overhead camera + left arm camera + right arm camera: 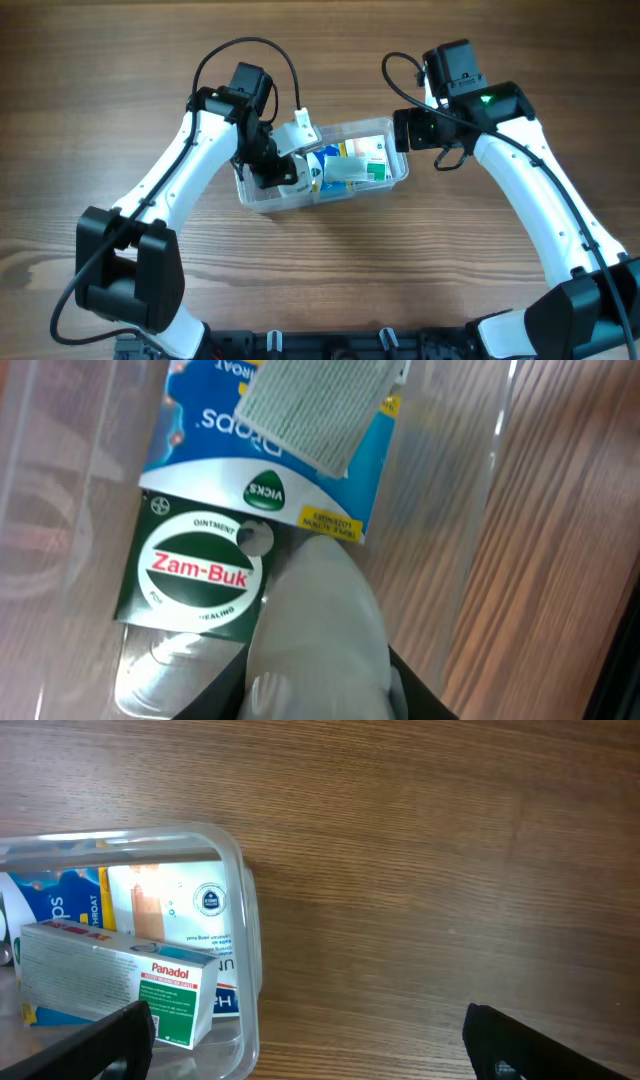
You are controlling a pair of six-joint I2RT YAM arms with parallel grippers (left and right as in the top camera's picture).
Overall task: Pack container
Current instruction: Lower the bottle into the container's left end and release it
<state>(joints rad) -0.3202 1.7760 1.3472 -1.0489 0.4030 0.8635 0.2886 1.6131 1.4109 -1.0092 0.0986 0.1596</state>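
Observation:
The clear container (400,172) lies in the middle of the table with several medicine packs inside. My left gripper (284,176) reaches into its left end, shut on a white rounded item (320,600) whose tip rests against a green Zam-Buk box (195,570). Beyond that lies a blue Vicks pack (290,460). My right gripper (405,130) hovers at the container's right end, open and holding nothing. In the right wrist view that gripper (310,1050) has one finger over the tub's inside and the other over the table. A Panadol box (120,980) lies on top of the packs.
A white plaster box (185,910) lies flat under the Panadol box by the container's right wall (245,920). Bare wooden table (430,870) surrounds the tub. Both arm bases stand at the near edge.

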